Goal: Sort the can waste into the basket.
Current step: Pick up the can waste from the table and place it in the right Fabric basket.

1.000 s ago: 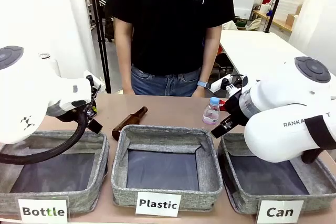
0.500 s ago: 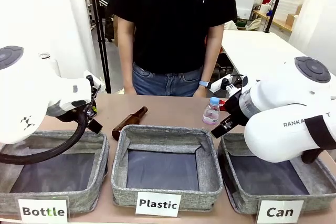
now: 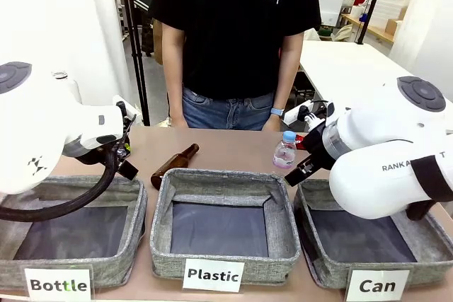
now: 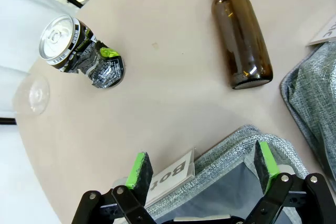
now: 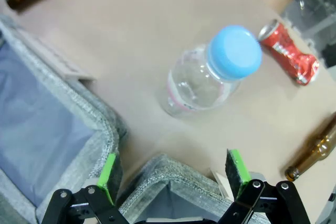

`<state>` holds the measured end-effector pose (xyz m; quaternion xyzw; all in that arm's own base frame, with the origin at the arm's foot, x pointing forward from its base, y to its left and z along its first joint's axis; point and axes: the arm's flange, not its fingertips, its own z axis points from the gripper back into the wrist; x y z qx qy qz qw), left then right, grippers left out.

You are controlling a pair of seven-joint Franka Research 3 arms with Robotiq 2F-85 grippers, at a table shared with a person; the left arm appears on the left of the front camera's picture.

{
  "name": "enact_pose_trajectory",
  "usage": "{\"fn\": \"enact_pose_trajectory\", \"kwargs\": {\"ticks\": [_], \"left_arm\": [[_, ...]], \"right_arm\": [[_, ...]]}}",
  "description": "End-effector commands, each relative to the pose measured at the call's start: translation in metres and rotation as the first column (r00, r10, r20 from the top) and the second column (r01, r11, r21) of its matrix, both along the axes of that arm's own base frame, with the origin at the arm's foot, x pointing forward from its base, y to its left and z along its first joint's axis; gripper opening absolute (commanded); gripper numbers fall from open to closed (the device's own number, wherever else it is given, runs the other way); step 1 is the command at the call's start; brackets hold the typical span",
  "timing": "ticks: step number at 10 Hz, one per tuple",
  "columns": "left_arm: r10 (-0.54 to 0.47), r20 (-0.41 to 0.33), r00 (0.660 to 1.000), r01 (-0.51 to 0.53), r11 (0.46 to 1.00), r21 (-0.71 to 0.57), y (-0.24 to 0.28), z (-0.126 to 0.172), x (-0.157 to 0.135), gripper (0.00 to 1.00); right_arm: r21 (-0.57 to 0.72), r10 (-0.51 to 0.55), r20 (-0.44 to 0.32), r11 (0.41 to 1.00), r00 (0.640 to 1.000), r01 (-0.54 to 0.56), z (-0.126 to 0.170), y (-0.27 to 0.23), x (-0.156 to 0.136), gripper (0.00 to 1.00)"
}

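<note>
**A:** Two cans to sort. Is either in the Can basket (image 3: 316, 254), lower right of the front view?

**B:** Neither, as far as its lining shows. The black-and-silver can (image 4: 81, 51) sits on the surface (image 4: 173, 98), upper left of the left wrist view. The red can (image 5: 289, 51) lies upper right of the right wrist view, beyond a clear bottle (image 5: 210, 77).

**A:** Claws?

**B:** The left claw (image 4: 202, 161) and right claw (image 5: 172, 169) are both spread wide and empty. I'd judge everything remains.

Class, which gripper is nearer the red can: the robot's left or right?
Right. The right gripper hangs open over the Can basket's far rim, with the red can just beyond the plastic bottle. The left gripper hangs over the Bottle basket, at the table's other end.
</note>
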<state>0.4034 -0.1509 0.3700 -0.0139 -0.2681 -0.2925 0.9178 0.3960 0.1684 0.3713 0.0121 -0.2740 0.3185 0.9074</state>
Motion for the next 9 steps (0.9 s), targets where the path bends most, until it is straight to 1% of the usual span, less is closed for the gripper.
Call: {"fn": "enact_pose_trajectory", "kwargs": {"ticks": [1,2,3,4,5,6,7,8,9], "left_arm": [[0.000,0.000,1.000,0.000,1.000,0.000,0.000,0.000,0.000,1.00],[0.000,0.000,1.000,0.000,1.000,0.000,0.000,0.000,0.000,1.00],[-0.027,-0.027,0.999,0.025,0.998,-0.056,0.005,0.017,-0.010,1.00],[-0.025,-0.166,0.986,0.003,0.991,-0.136,0.000,0.047,-0.029,1.00],[0.013,-0.227,0.974,-0.053,0.984,-0.170,-0.001,0.074,-0.049,1.00],[-0.016,-0.264,0.964,-0.050,0.969,-0.241,0.010,0.096,-0.070,1.00],[-0.106,-0.285,0.953,-0.003,0.934,-0.356,0.031,0.113,-0.088,1.00],[-0.251,-0.262,0.932,0.099,0.872,-0.480,0.072,0.134,-0.110,1.00],[-0.305,-0.220,0.927,0.112,0.781,-0.614,0.117,0.142,-0.120,1.00]], "right_arm": [[0.000,0.000,0.000,1.000,1.000,0.000,0.000,0.000,0.000,1.00],[0.035,0.009,-0.015,0.999,1.000,-0.009,0.014,-0.006,-0.004,1.00],[0.059,0.019,-0.063,0.998,0.998,-0.016,0.033,-0.013,-0.011,1.00],[0.106,-0.011,-0.122,0.994,0.992,0.025,0.058,-0.028,-0.021,1.00],[0.163,-0.042,-0.211,0.984,0.976,0.077,0.081,-0.046,-0.028,1.00],[0.229,-0.083,-0.280,0.962,0.956,0.150,0.103,-0.066,-0.039,1.00],[0.342,-0.071,-0.342,0.920,0.937,0.194,0.124,-0.091,-0.052,1.00],[0.477,-0.026,-0.403,0.847,0.915,0.234,0.142,-0.125,-0.067,1.00],[0.611,0.033,-0.402,0.754,0.915,0.241,0.150,-0.164,-0.077,1.00]]}}
